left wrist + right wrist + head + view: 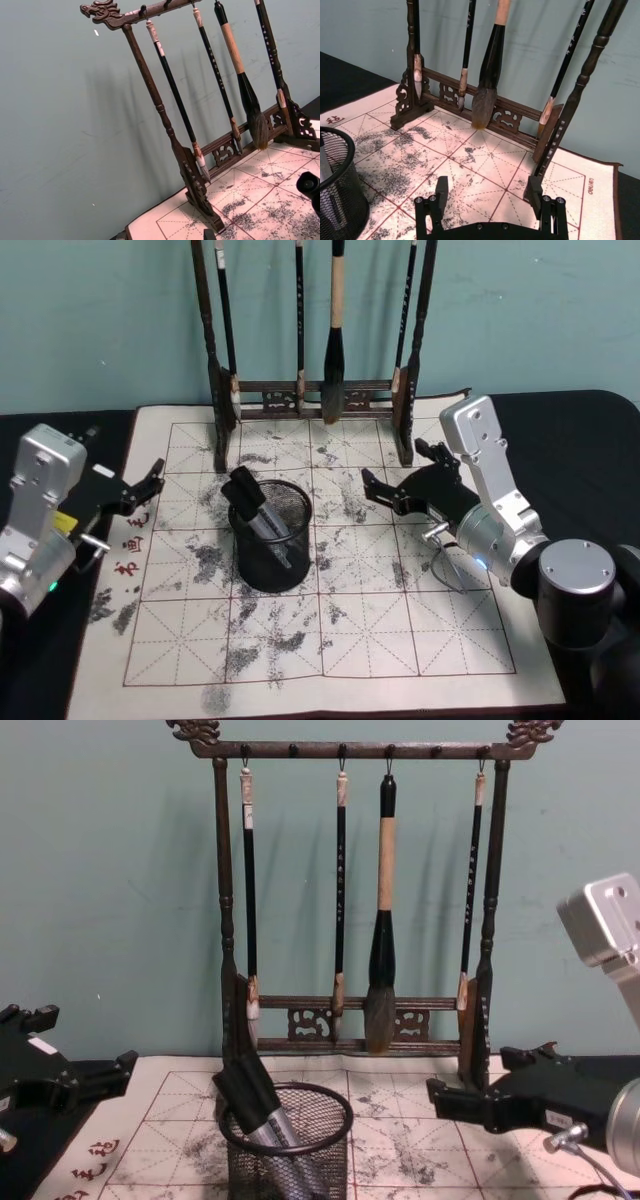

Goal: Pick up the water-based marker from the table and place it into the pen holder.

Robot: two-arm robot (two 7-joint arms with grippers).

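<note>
The water-based marker (258, 517) is standing tilted inside the pen holder (272, 535), its black cap leaning out over the rim toward 10 o'clock. The pen holder is sitting on the gridded calligraphy mat (400, 630), in front of the brush rack (310, 400). The right gripper (395, 483) is hovering at the holder's 3 o'clock, apart from it, its fingers spread and gripping nothing. The left gripper (150, 490) is waiting at the holder's 9 o'clock over the mat's edge, its fingers likewise parted and empty.
</note>
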